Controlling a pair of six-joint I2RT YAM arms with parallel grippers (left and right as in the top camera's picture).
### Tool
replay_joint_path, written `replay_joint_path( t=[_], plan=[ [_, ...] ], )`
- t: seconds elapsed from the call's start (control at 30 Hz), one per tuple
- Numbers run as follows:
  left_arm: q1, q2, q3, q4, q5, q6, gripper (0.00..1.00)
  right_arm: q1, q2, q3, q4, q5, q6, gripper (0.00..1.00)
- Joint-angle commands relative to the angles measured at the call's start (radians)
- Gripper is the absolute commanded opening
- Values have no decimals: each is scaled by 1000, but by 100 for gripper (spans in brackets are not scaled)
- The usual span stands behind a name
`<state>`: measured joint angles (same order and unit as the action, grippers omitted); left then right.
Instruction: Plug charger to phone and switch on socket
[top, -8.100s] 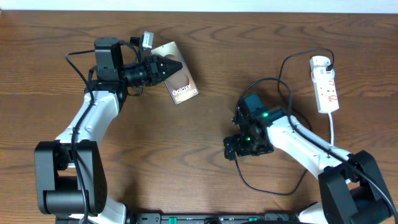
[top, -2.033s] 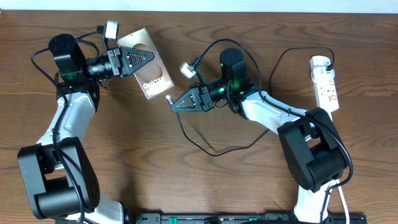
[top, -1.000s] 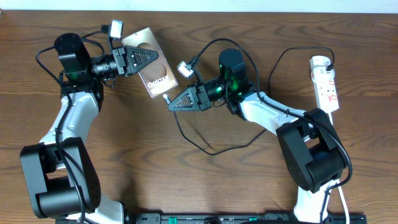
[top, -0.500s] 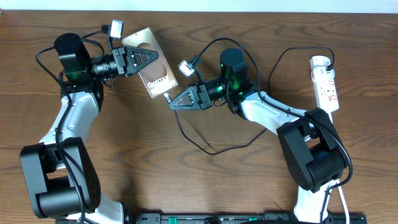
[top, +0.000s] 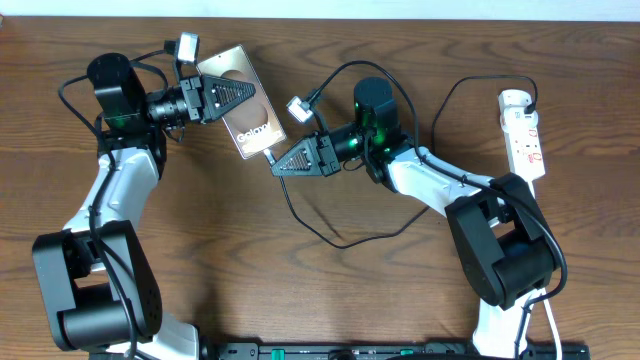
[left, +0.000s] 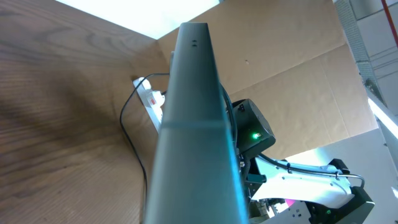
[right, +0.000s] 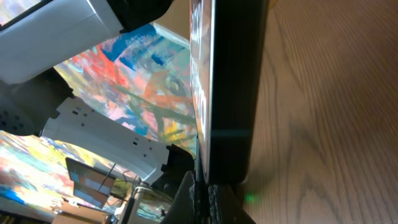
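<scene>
My left gripper (top: 250, 95) is shut on the phone (top: 242, 72) and holds it tilted above the table, bronze face with "Galaxy" lettering facing up. In the left wrist view the phone (left: 193, 112) shows edge-on and hides the fingers. My right gripper (top: 274, 167) is shut on the connector end of the charger (top: 330, 243), right at the phone's lower short edge. In the right wrist view my right gripper (right: 204, 198) pinches just below the dark phone edge (right: 231, 93). Whether the tip sits in the port I cannot tell. The black cable loops across the table to the socket (top: 524, 135).
The white socket (left: 149, 98) lies at the far right of the wooden table (top: 200, 260), its white cord running toward the front edge. Thicker black robot cables arch over both wrists. Cardboard panels stand beyond the table in the left wrist view.
Two seconds ago the phone and left gripper sat slightly further left; they shifted right toward the right gripper. Over the last second nothing has visibly moved.
</scene>
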<state>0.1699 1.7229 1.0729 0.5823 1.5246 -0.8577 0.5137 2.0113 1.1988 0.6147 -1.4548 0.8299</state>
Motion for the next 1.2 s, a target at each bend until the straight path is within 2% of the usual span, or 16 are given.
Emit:
replay_joint_path(
  t=[0.0, 0.67, 0.9, 1.17],
  plan=[
    [0, 0, 10, 11, 39, -1, 7, -9, 5, 13, 4, 9, 3, 1],
    [1, 0, 10, 11, 46, 11, 7, -14, 5, 13, 12, 63, 13, 1],
    [0, 0, 10, 11, 46, 19, 7, -35, 5, 13, 91, 69, 86, 1],
    [0, 0, 10, 11, 46, 26, 7, -41, 5, 13, 108, 77, 101, 1]
  ],
)
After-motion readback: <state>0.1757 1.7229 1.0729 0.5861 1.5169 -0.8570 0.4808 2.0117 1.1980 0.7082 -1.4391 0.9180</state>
